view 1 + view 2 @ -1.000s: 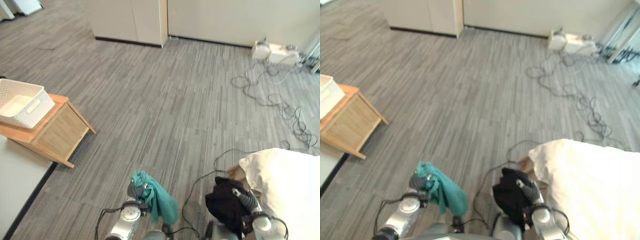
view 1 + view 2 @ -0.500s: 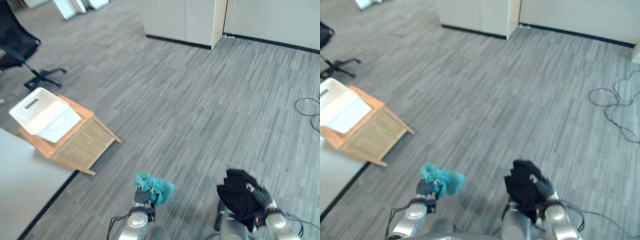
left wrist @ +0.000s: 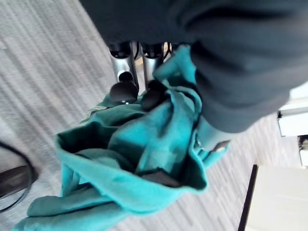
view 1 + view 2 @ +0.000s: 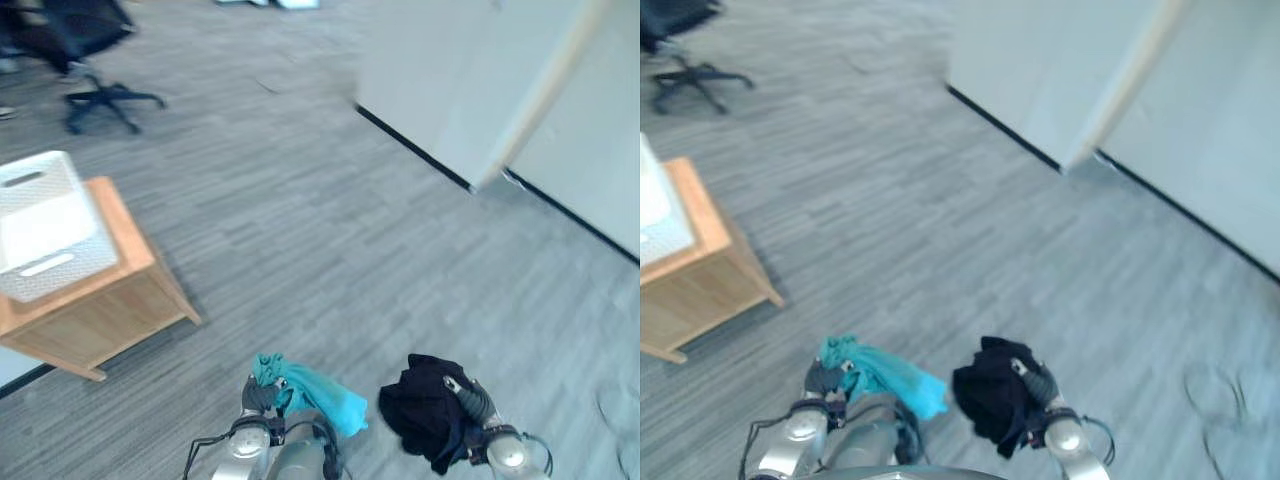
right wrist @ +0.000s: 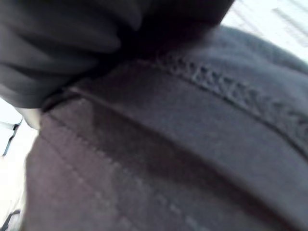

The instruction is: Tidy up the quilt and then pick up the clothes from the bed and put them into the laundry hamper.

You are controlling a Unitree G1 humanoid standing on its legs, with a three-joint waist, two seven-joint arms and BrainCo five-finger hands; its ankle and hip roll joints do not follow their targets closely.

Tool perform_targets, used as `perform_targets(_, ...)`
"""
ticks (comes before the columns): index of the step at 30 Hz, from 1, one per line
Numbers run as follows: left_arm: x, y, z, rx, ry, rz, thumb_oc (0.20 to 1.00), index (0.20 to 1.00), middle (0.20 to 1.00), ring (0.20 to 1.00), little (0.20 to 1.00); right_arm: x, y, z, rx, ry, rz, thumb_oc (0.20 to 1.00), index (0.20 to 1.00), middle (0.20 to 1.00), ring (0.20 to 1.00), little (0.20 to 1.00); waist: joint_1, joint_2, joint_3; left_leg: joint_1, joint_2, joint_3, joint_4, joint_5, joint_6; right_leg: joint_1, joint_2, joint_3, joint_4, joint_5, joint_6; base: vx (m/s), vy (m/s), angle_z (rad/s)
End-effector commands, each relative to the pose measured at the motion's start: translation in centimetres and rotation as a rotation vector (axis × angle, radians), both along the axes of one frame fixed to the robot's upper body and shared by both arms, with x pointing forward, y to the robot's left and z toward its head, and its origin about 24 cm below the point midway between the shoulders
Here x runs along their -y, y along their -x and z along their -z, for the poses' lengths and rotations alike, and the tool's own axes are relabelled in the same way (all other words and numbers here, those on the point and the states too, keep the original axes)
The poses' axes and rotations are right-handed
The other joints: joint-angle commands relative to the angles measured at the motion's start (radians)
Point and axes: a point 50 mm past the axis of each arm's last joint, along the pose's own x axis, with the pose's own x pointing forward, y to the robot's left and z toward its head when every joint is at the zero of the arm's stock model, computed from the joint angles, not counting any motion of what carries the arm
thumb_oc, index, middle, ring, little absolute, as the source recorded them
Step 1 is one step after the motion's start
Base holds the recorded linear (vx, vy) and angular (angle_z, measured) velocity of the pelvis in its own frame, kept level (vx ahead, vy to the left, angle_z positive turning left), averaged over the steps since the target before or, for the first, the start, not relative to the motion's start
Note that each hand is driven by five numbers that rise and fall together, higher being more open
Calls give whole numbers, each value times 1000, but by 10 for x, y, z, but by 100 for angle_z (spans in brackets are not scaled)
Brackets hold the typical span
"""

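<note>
on the far left, one white hamper (image 4: pixel 45 235) sits on one small wooden bench (image 4: pixel 95 310), well apart from our hands, so we think we are carrying the clothes over to it. next comes our left hand (image 4: pixel 262 397), its fingers (image 3: pixel 126 91) curled tight round one teal cloth (image 4: pixel 318 397) so it does not drop. to the right, our right hand (image 4: pixel 470 403) holds up one black cloth (image 4: pixel 425 410), fingers wrapped round it. that makes two clothes, one in each hand, both above the grey floor (image 4: pixel 330 240).
</note>
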Motion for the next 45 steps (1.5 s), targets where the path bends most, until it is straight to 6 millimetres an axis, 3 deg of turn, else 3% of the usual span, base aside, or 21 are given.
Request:
perform_targets(1, 9, -25, -24, 146, -18, 66, 200, 200, 200, 200, 200, 31, -38, -41, 218, 67, 38, 200, 200, 200, 200, 200, -43, 102, 27, 113, -14, -79, -180, 35, -107, -22, 58, -35, -264, 83, 13, 753, -199, 152)
perform_targets(3, 9, -26, -27, 159, -35, 98, 200, 200, 200, 200, 200, 35, -36, -43, 222, 71, 44, 200, 200, 200, 200, 200, -94, 120, 34, 153, -8, -161, -186, 16, -135, -83, 44, -16, -401, 50, -18, 701, -282, 234)
perform_targets(4, 6, -24, -28, 157, -63, 119, 200, 200, 200, 200, 200, 39, -32, -40, 207, 78, 57, 200, 200, 200, 200, 200, -124, 123, 34, 199, -4, -221, -186, -23, -168, -120, 15, -2, -662, 51, -39, 682, -361, 219)
perform_targets(6, 0, -23, -29, 157, -74, 115, 200, 200, 200, 200, 200, 41, -32, -41, 205, 83, 64, 200, 200, 200, 200, 200, -131, 123, 34, 246, 21, -259, -186, -65, -201, -152, -47, -7, -886, 112, -24, 690, -361, 206)
perform_targets(11, -16, -20, -31, 155, -131, 115, 200, 200, 200, 200, 200, 37, -25, -36, 165, 87, 45, 200, 200, 200, 200, 200, -137, 111, 37, 375, 53, -326, -142, -153, -243, -190, -102, -5, -929, 158, 16, 663, -379, 105)
perform_targets(12, -15, -20, -30, 149, -138, 122, 200, 200, 200, 200, 200, 34, -29, -37, 173, 92, 19, 200, 200, 200, 200, 200, -143, 108, 35, 373, 67, -346, -70, -131, -259, -160, -87, 6, -916, 180, 20, 583, -455, 134)
perform_targets(13, -15, -21, -31, 154, -130, 104, 200, 200, 200, 200, 200, 34, -32, -40, 190, 85, 14, 200, 200, 200, 200, 200, -147, 103, 45, 288, 110, -372, 206, -35, -309, -123, -47, 70, -902, 181, -13, 583, -457, 119)
perform_targets(14, -15, -22, -31, 155, -130, 103, 200, 200, 200, 200, 200, 34, -32, -40, 191, 85, 13, 200, 200, 200, 200, 200, -150, 101, 42, 281, 109, -375, 210, -35, -309, -126, -50, 68, -902, 182, -13, 485, -481, 101)
perform_targets(16, -14, -22, -31, 158, -103, 86, 200, 200, 200, 200, 200, 32, -41, -47, 227, 84, -8, 200, 200, 200, 200, 200, -121, 82, 58, 126, 169, -342, 560, 82, -323, -49, -7, 42, -923, 135, -71, 418, -549, 28)
perform_targets(17, -15, -29, -40, 204, -107, 83, 200, 200, 200, 200, 200, 32, -49, -56, 261, 99, -31, 200, 200, 200, 200, 200, -100, 57, 77, 6, 267, -255, 721, 110, -306, 25, 27, 0, -929, 68, -121, 438, -576, -35)
perform_targets(18, -15, -29, -40, 204, -106, 83, 200, 200, 200, 200, 200, 32, -49, -56, 261, 99, -31, 200, 200, 200, 200, 200, -100, 61, 78, 5, 272, -257, 726, 106, -307, 25, 32, -1, -929, 67, -122, 489, -469, -27)
perform_targets(20, -15, -28, -44, 214, -132, 123, 200, 200, 200, 200, 200, 31, -56, -60, 272, 118, -73, 200, 200, 200, 200, 200, -70, 56, 71, -63, 288, -119, 546, 9, -306, 105, 69, -30, -929, -12, -122, 566, -207, 33)
perform_targets(22, -15, -24, -42, 209, -135, 125, 200, 200, 200, 200, 200, 29, -58, -61, 277, 118, -88, 200, 200, 200, 200, 200, -62, 48, 61, -93, 253, -87, 473, -9, -295, 127, 74, -42, -929, -33, -118, 443, -102, 38)
perform_targets(24, -15, -16, -38, 183, -134, 133, 200, 200, 200, 200, 200, 25, -59, -59, 269, 116, -106, 200, 200, 200, 200, 200, -54, 52, 42, -118, 231, 37, 275, 7, -280, 158, 108, -72, -929, -74, -112, 578, -37, 37)
perform_targets(26, -16, -8, -33, 146, -137, 129, 200, 200, 200, 200, 200, 23, -61, -54, 255, 123, -102, 200, 200, 200, 200, 200, -48, 65, 18, -91, 238, 278, 23, 122, -282, 221, 181, -143, -929, -111, -110, 599, -7, 23)
perform_targets(28, -19, -4, -30, 121, -143, 128, 200, 200, 200, 200, 200, 19, -60, -51, 245, 122, -113, 200, 200, 200, 200, 200, -39, 62, 8, -57, 232, 323, -42, 141, -258, 252, 215, -175, -913, -103, -107, 416, -4, 41)
perform_targets(31, -25, 3, -25, 86, -157, 117, 200, 200, 200, 200, 200, 5, -59, -47, 237, 100, -154, 200, 200, 200, 200, 200, -20, 41, 11, 4, 151, 290, -109, 108, -198, 238, 185, -196, -722, -49, -44, 626, 156, 84)
perform_targets(32, -28, 2, -21, 61, -172, 105, 200, 200, 200, 200, 200, -3, -55, -40, 208, 74, -170, 200, 200, 200, 200, 200, -39, 38, 17, 64, 112, 295, -140, 75, -161, 180, 103, -215, -448, 93, 28, 338, 137, 103)
perform_targets(36, -33, -10, -30, 94, -237, 127, 200, 200, 200, 200, 200, -11, -55, -41, 219, 38, -168, 200, 200, 200, 200, 200, -100, 64, 31, 142, 106, 227, -185, 44, -139, -9, 7, -148, -106, 141, 28, 450, 105, 119)
perform_targets(39, -32, -22, -40, 142, -267, 165, 200, 200, 200, 200, 200, -11, -52, -42, 224, 23, -158, 200, 200, 200, 200, 200, -149, 68, 44, 168, 88, 104, -186, 20, -148, -98, 1, -76, -217, 73, 18, 488, -134, 87)
perform_targets(45, -40, -16, -42, 141, -287, 164, 200, 200, 200, 200, 200, -11, -47, -40, 210, 29, -150, 200, 200, 200, 200, 200, -185, 45, 46, 257, 87, -81, -156, -48, -201, -127, 44, 185, -786, 38, -48, 489, -341, 157)
